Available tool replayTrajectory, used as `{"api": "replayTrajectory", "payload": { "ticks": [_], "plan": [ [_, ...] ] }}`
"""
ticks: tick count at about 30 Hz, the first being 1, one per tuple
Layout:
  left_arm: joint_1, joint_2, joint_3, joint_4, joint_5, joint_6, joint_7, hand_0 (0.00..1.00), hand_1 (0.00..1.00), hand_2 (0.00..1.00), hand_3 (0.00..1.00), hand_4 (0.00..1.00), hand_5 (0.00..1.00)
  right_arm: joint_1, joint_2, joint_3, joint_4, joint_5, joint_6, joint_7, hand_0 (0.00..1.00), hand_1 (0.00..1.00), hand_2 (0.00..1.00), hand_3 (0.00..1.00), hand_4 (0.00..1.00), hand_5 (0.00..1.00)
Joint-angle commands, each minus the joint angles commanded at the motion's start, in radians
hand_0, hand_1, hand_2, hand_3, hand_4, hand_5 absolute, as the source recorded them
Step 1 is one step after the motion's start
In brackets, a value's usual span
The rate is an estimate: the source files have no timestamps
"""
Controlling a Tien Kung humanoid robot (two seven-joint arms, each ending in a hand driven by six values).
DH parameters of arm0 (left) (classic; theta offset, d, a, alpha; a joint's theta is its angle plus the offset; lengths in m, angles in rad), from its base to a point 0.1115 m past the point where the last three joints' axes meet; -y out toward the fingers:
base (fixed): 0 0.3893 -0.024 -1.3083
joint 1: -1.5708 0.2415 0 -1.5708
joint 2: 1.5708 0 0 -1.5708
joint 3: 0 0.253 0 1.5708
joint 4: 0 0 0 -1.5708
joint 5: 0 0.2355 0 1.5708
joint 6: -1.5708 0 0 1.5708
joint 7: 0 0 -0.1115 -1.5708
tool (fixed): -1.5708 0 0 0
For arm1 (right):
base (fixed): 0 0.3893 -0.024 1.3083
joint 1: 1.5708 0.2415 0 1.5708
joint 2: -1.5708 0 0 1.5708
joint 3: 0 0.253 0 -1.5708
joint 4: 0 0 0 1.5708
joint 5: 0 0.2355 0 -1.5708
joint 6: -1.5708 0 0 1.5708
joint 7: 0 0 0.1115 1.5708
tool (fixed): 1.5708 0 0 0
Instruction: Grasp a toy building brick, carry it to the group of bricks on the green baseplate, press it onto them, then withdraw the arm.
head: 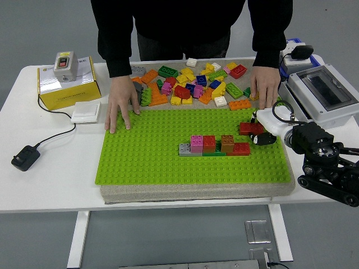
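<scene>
My right hand reaches in from the right edge and is shut on a red brick, held just above the green baseplate near its right side. The brick hangs slightly right of and behind the group of bricks, a row of grey, pink, red, brown and red pieces in the plate's middle right. A gap remains between the held brick and the group. My left arm is not visible.
A person stands at the far side with one hand on the plate's back left corner and the other hand at its back right. Loose bricks lie behind the plate. A grey box stands right, a yellow box left.
</scene>
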Motion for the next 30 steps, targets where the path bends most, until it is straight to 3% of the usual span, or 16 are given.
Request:
{"api": "replayTrajectory", "payload": {
  "ticks": [20,30],
  "plan": [
    [0.0,0.0,-0.001,0.0,-0.001,0.007,-0.007,0.674,0.652,0.566,0.621,0.335,0.56,0.002,0.0,-0.002,0.004,0.008,-0.02,0.011,0.002,0.091,0.632,0.659,0.55,0.489],
    [-0.001,-0.001,0.003,0.0,-0.005,0.01,-0.01,0.674,0.651,0.565,0.623,0.333,0.561,0.008,-0.006,0.015,0.01,-0.003,-0.03,0.01,0.002,0.088,0.606,0.604,0.452,0.391]
  ]
}}
